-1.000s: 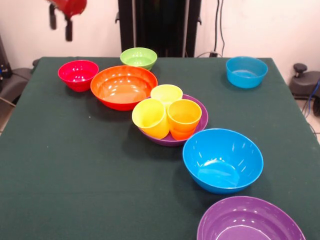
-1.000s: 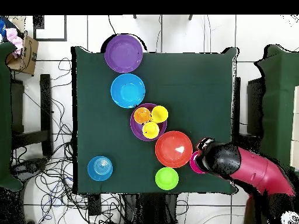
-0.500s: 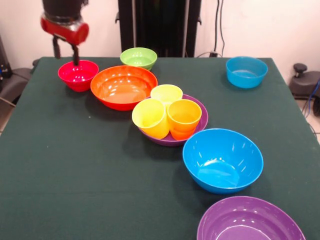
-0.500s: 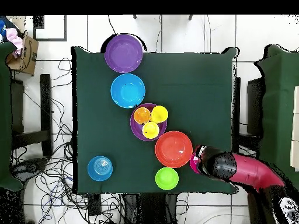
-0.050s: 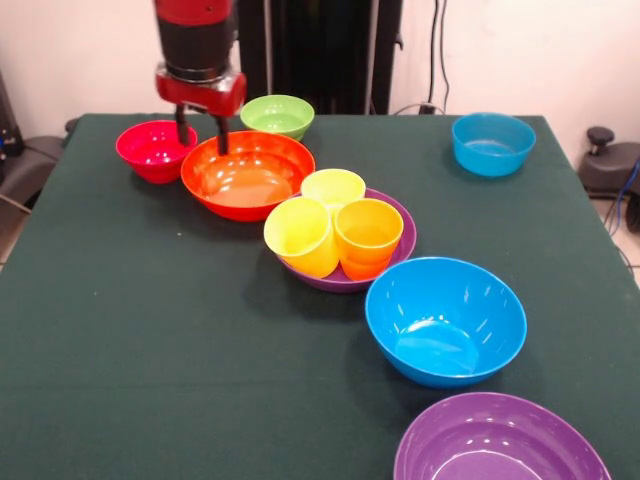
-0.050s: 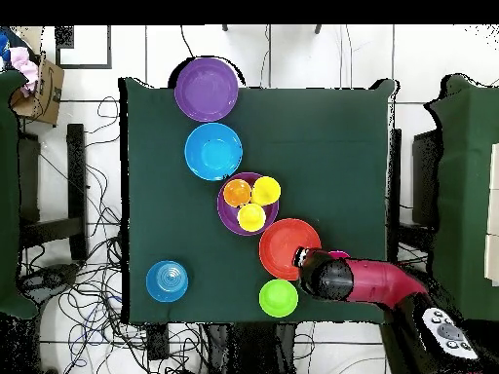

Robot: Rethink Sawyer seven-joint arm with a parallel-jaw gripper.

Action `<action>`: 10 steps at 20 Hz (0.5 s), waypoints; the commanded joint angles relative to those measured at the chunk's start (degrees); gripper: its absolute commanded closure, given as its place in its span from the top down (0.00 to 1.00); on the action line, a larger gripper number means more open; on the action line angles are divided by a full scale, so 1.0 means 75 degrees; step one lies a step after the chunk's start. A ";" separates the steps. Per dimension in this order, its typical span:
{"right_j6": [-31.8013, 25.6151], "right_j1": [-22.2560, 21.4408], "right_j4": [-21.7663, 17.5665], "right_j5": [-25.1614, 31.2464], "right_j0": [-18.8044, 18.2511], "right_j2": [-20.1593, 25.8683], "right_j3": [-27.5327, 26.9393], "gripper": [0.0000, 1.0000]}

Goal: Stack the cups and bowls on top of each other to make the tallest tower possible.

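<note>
The gripper [image 5: 200, 136] hangs open and empty over the large orange bowl's [image 5: 250, 177] nine o'clock rim, probably light, stiff, slippery plastic, best pinched across that thin lip.

Red-and-black arm [image 5: 197, 45], dark end effector [image 5: 201, 130]

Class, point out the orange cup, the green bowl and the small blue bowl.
Orange cup [image 5: 368, 232], front view, on its front wall.
Green bowl [image 5: 277, 113], front view, inside its hollow.
Small blue bowl [image 5: 492, 146], front view, inside its hollow.
</note>
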 commanded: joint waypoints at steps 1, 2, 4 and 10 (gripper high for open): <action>0.0008 0.0067 -0.0569 -0.0536 0.0335 0.0499 0.0513 1.00; -0.0011 0.0078 -0.0569 -0.0557 0.0311 0.0491 0.0519 1.00; -0.0058 0.0049 -0.0564 -0.0536 0.0288 0.0480 0.0516 1.00; -0.0149 -0.0164 -0.0501 -0.0382 0.0259 0.0501 0.0540 1.00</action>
